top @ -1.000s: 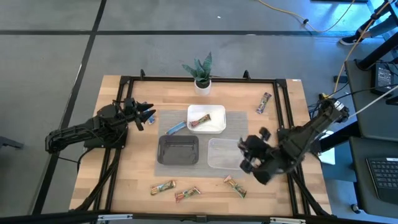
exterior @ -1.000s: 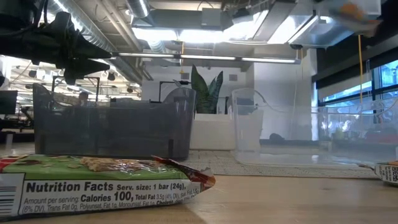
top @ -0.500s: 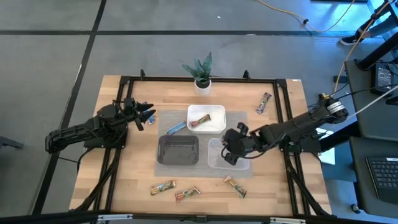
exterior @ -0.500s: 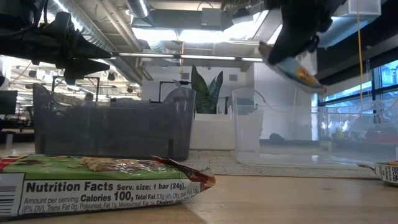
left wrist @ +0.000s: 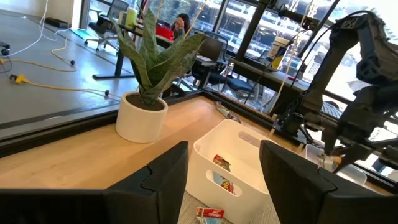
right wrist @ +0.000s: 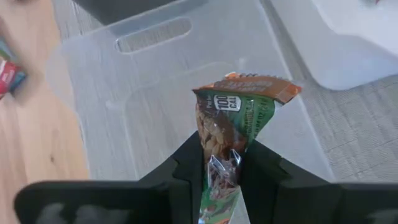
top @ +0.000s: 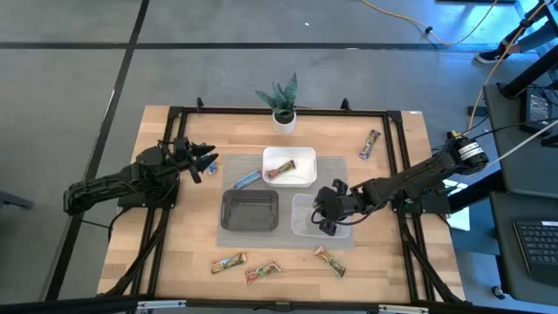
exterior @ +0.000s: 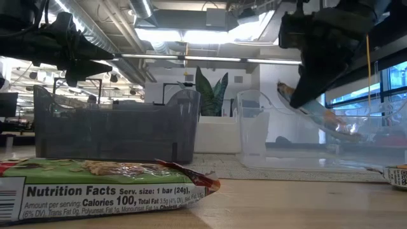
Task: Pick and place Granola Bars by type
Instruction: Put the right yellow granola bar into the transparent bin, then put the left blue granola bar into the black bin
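My right gripper (top: 327, 216) hangs over the clear tray (top: 301, 228) and is shut on a green-and-tan granola bar (right wrist: 235, 121). In the low view the bar (exterior: 318, 116) slants down from the gripper (exterior: 311, 76) to inside the tray's walls. My left gripper (top: 207, 160) is open and empty at the table's left, pointing at the white tray (top: 305, 179), which holds one bar. A blue bar (top: 247, 179) lies flat on the mat beside the white tray. Three more bars (top: 228, 262) (top: 263, 272) (top: 331, 262) lie near the front edge, and one (top: 370, 144) lies at the far right. My right gripper pinches the green-and-tan bar between its two fingers (right wrist: 186, 171) near one end of the wrapper (right wrist: 221, 167). The fingers slant downward and the bar runs crosswise to them. Its free end (right wrist: 249, 84) points down into the clear tray; whether it touches the floor, I cannot tell.
A black tray (top: 250, 210) stands left of the clear one on the grey mat. A potted plant (top: 281, 103) stands at the far edge. A green bar (exterior: 95, 184) lies right in front of the low camera. Black frame rails run along the table's edges.
My right gripper has carried the green-and-tan bar a little to the left, over the clear tray, and has come down. The bar, high above the tray a second ago, now dips slanting inside its walls.
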You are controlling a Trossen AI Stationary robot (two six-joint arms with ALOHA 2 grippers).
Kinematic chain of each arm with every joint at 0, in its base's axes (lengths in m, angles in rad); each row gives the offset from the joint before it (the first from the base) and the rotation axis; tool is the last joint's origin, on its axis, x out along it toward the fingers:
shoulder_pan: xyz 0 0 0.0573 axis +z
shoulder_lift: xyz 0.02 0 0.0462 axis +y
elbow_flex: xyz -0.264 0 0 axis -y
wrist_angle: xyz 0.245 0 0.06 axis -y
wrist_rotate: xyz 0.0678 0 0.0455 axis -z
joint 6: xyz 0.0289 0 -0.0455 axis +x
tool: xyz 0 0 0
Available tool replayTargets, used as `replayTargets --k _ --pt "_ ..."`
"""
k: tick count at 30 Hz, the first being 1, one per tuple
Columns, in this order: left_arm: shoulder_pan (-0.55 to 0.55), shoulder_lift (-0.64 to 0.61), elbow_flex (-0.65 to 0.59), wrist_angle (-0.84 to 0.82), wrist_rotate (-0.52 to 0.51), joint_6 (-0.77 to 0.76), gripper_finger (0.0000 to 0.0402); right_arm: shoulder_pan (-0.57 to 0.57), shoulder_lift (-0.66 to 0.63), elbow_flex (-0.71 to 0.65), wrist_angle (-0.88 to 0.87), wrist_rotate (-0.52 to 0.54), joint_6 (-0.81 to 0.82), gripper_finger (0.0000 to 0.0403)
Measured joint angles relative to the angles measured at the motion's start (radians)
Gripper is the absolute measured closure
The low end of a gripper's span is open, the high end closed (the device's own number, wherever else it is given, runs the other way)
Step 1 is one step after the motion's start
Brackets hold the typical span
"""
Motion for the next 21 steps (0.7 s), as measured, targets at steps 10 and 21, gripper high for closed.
replayTargets --k 10,21 --pt "0.0 0.0 0.0 0.0 0.0 -0.002 0.021 0.0 -0.001 -0.012 0.029 -0.028 -0.005 0.0305" --pt "0.0 0.003 0.001 0.008 -0.037 -0.127 0.021 0.0 -0.005 0.046 -0.019 -0.031 0.006 0.0223"
